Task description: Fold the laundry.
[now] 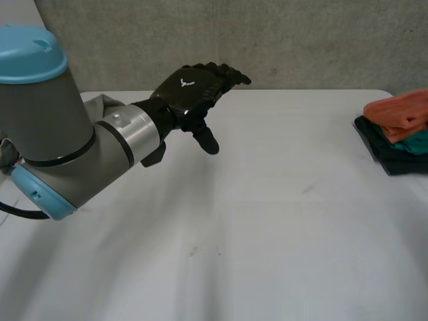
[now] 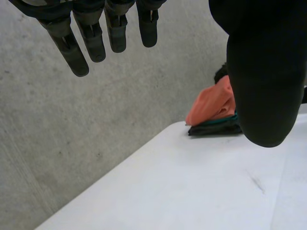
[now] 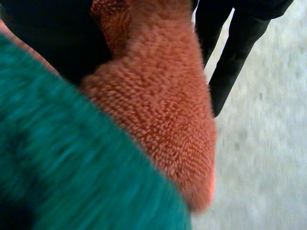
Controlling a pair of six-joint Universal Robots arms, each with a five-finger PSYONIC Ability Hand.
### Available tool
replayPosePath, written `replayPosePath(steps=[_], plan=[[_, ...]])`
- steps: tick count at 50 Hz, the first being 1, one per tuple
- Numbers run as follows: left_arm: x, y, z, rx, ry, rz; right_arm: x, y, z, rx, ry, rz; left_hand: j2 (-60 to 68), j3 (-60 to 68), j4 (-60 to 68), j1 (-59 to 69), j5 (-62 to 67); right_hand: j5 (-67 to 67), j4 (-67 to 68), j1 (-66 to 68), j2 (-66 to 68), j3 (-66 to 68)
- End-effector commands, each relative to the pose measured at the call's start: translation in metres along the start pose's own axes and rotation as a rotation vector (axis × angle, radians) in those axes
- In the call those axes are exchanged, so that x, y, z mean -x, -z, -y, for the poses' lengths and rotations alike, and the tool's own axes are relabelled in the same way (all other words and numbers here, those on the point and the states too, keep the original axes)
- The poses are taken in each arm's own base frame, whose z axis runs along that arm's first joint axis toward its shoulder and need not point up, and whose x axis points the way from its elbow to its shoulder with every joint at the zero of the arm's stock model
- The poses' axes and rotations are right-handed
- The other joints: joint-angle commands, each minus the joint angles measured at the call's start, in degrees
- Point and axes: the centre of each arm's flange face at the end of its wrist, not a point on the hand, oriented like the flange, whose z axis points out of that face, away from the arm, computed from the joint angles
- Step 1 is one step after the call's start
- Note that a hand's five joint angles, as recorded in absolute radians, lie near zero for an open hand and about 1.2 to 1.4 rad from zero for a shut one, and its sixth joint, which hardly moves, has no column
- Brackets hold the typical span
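Note:
A stack of folded laundry lies at the table's far right edge: an orange towel [image 1: 399, 112] on top, a teal cloth [image 1: 418, 142] under it and a dark cloth [image 1: 391, 157] at the bottom. My left hand [image 1: 190, 90] hovers above the table's back middle, far from the stack, open with straight fingers [image 2: 79, 48] and holding nothing. From its wrist the orange towel [image 2: 213, 103] lies beyond the thumb. In the right wrist view the orange towel [image 3: 163, 96] runs up between my right hand's fingers [image 3: 235, 52] and its thumb, pinched there, with the teal cloth [image 3: 62, 167] beside it.
The white table [image 1: 267, 221] is bare across its middle and front. A grey concrete wall [image 1: 301, 40] stands right behind its back edge. A bit of pale cloth [image 1: 101, 103] peeks out behind my left forearm.

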Motion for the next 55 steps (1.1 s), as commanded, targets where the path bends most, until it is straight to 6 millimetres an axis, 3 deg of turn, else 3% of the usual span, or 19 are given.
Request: replayPosePath(steps=[1,11,15,16,22,26,29,30,33,37,38,41,42,44,46,48,52,53,55], plan=[[0.000,-0.001,-0.007,0.019,0.006,-0.001,-0.030,0.032,0.000,0.030,0.053,-0.025,4.01,4.67,4.17,5.11,4.16,15.74,11.35,21.69,14.51,13.90],[-0.007,0.001,-0.004,0.013,0.005,-0.014,-0.026,0.030,0.027,0.025,0.051,0.002,4.17,4.84,4.33,5.28,4.33,15.74,11.35,21.69,14.51,13.90],[-0.010,0.002,-0.004,0.014,0.005,-0.021,-0.022,0.031,0.030,0.066,0.007,-0.023,4.17,4.84,4.33,5.28,4.33,-47.13,-51.52,-41.18,-48.36,-48.98],[-0.014,0.003,-0.003,0.012,0.004,-0.028,-0.022,0.032,0.035,0.096,-0.014,-0.045,4.17,4.84,4.33,5.28,4.33,-54.26,-58.65,-48.31,-55.49,-56.10],[-0.027,0.005,0.003,0.000,0.003,-0.058,-0.025,0.040,0.053,0.235,-0.061,-0.132,4.17,4.84,4.33,5.28,4.33,-54.26,-58.65,-48.31,-55.49,-56.10],[-0.035,0.009,0.011,-0.020,-0.002,-0.077,-0.033,0.057,0.064,0.399,0.028,-0.220,4.17,4.84,4.33,5.28,4.33,-54.26,-58.65,-48.31,-55.49,-56.10],[-0.039,0.013,0.021,-0.044,-0.011,-0.084,-0.049,0.065,0.089,0.511,0.211,-0.309,4.17,4.84,4.33,5.28,4.33,-54.26,-58.65,-48.31,-55.49,-56.10],[-0.040,0.016,0.026,-0.057,-0.014,-0.084,-0.054,0.063,0.106,0.537,0.314,-0.339,4.17,4.84,4.33,5.28,4.33,-54.26,-58.65,-48.31,-55.49,-56.10],[-0.042,0.020,0.035,-0.080,-0.023,-0.087,-0.058,0.062,0.117,0.552,0.401,-0.382,4.01,4.67,4.17,5.11,4.16,-54.26,-58.65,-48.31,-55.49,-56.10],[-0.046,0.028,0.055,-0.139,-0.046,-0.090,-0.052,0.038,0.156,0.397,0.450,-0.423,3.84,4.51,4.00,4.94,3.99,-54.26,-58.65,-48.31,-55.49,-56.10],[-0.046,0.031,0.064,-0.171,-0.058,-0.086,-0.040,0.024,0.188,0.282,0.451,-0.423,3.84,4.51,4.00,4.94,3.99,-54.26,-58.65,-48.31,-55.49,-56.10],[-0.046,0.036,0.077,-0.218,-0.073,-0.080,-0.014,0.008,0.228,0.121,0.417,-0.398,3.84,4.51,4.00,4.94,3.99,-54.26,-58.65,-48.31,-55.49,-56.10],[-0.045,0.039,0.085,-0.245,-0.080,-0.069,0.007,0.002,0.247,0.034,0.377,-0.362,3.50,4.17,3.66,4.61,3.66,-54.26,-58.65,-48.31,-55.49,-56.10],[-0.041,0.043,0.094,-0.271,-0.083,-0.052,0.028,-0.001,0.262,-0.040,0.339,-0.312,3.50,4.17,3.66,4.60,3.66,-54.26,-58.65,-48.31,-55.49,-56.10],[-0.035,0.046,0.101,-0.290,-0.084,-0.020,0.073,-0.002,0.277,-0.120,0.265,-0.189,3.50,4.17,3.66,4.60,3.66,-54.26,-58.65,-48.31,-55.49,-56.10],[-0.004,0.050,0.106,-0.298,-0.092,0.112,0.100,0.002,0.282,-0.141,0.234,-0.108,3.33,4.00,3.49,4.44,3.49,-54.26,-58.65,-48.31,-55.49,-56.10],[0.062,0.054,0.092,-0.247,-0.103,0.343,0.173,0.024,0.278,-0.132,0.160,0.117,2.66,3.33,2.82,3.76,2.82,-54.26,-58.65,-48.31,-55.49,-56.10],[0.094,0.057,0.078,-0.204,-0.107,0.437,0.198,0.035,0.272,-0.109,0.137,0.191,2.49,3.16,2.65,3.60,2.65,-54.26,-58.65,-48.31,-55.49,-56.10],[0.124,0.058,0.060,-0.149,-0.114,0.510,0.219,0.048,0.264,-0.079,0.129,0.250,2.32,2.99,2.48,3.43,2.48,-54.26,-58.65,-48.31,-55.49,-56.10]])
